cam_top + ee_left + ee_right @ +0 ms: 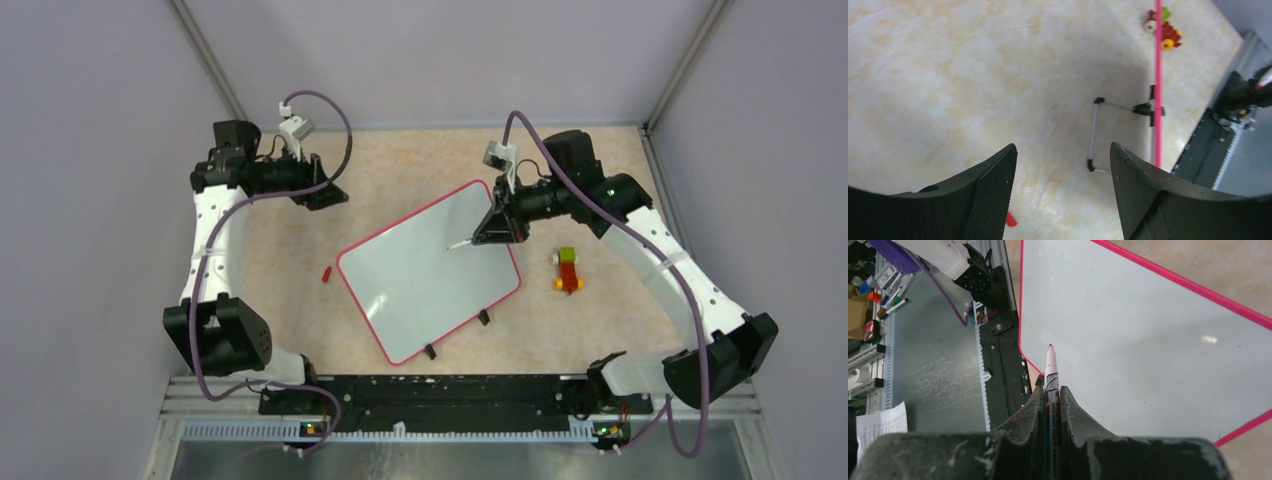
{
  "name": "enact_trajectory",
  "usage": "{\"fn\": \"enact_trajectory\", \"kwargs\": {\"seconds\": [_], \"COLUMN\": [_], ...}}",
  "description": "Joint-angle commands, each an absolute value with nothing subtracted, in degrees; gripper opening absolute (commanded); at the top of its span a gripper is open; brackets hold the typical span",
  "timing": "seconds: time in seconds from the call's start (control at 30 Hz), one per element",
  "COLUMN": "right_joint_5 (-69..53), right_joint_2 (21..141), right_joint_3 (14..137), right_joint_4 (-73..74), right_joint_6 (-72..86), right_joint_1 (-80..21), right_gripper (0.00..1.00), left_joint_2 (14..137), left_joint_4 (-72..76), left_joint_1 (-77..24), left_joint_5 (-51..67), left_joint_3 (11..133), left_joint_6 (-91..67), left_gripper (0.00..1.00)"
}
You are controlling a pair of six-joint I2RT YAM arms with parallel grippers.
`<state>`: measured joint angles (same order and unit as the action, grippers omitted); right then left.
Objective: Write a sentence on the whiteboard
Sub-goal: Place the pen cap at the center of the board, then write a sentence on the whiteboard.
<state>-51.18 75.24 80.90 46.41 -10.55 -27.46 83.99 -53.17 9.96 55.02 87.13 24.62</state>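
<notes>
The right gripper [1050, 397] is gripping a marker [1050, 371], its two fingers pressing the barrel from both sides. The marker is pointing away from the gripper, to the left and a little near, and its red tip is hanging over the far-right part of the whiteboard [425, 275]. Whether the tip is touching the surface, I cannot tell. The right arm [668, 268] is stretching from its base at the near right toward the far side and then bending left, so the wrist is sitting over the far-right corner of the board.

The whiteboard is standing propped up in the middle of the table [400, 160], turned at an angle. Its long axis is running from near-left to far-right, and its black wire legs [483, 318] are sticking out at the near-right long edge. Inside the pink-red frame the surface is looking plain white.

The left gripper [1063, 165] is standing open, with bare table showing in the wide gap between its fingers. The left arm [212, 235] is holding it over the far-left part of the table, pointing right, well apart from the board.

The top view is giving the whole board, a small red piece [326, 273] just left of it, and a toy of coloured blocks [568, 270] near its right side. The left wrist view is seeing the board edge-on, as a thin pink line with one wire leg beside it. Only the right wrist view is showing the print on the marker barrel and small dark specks on the board.
</notes>
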Motion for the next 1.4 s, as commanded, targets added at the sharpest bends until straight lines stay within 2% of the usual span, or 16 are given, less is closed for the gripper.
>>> {"fn": "enact_trajectory", "kwargs": {"seconds": [0.0, 0.2, 0.5, 0.8, 0.97, 1.03, 1.1, 1.17, 1.23, 1.37], "right_joint_5": [-49.4, -48.5, -43.1, -41.9, -40.2, -38.9, -36.7, -34.1, -32.7, -29.1], "right_joint_2": [75.8, 75.1, 72.9, 72.7, 72.9, 73.6, 74.3, 74.7, 75.0, 76.2], "right_joint_3": [85.0, 84.1, 80.5, 79.2, 78.9, 79.3, 79.6, 80.1, 80.7, 83.1], "right_joint_4": [45.4, 44.2, 39.4, 37.9, 37.1, 36.8, 36.4, 35.9, 35.4, 34.1], "right_joint_6": [-12.9, -12.8, -11.5, -11.7, -12.0, -12.0, -12.0, -12.0, -11.9, -10.9], "right_joint_1": [-29.8, -30.3, -31.8, -35.7, -38.7, -40.0, -41.4, -43.0, -44.4, -46.8], "right_gripper": [0.00, 0.00, 0.00, 0.00, 0.00, 0.00, 0.00, 0.00, 0.00, 0.00], "left_joint_2": [85.9, 88.5, 93.3, 97.3, 99.6, 99.9, 99.8, 98.4, 95.7, 91.2], "left_joint_4": [-57.0, -55.9, -57.1, -57.0, -57.6, -57.7, -58.0, -56.9, -56.1, -58.3], "left_joint_1": [7.0, -2.1, -11.6, -16.3, -17.7, -17.8, -17.4, -16.0, -13.4, -7.1], "left_joint_5": [66.1, 67.9, 66.8, 65.7, 65.5, 64.8, 64.1, 63.3, 62.8, 63.2], "left_joint_3": [89.5, 88.9, 88.9, 90.9, 92.5, 93.1, 94.0, 94.0, 93.4, 90.7], "left_joint_6": [26.6, 23.7, 23.4, 23.8, 23.5, 22.8, 21.5, 19.5, 18.0, 19.8], "left_gripper": [0.71, 0.63, 0.45, 0.18, 0.12, 0.19, 0.35, 0.42, 0.46, 0.46]}}
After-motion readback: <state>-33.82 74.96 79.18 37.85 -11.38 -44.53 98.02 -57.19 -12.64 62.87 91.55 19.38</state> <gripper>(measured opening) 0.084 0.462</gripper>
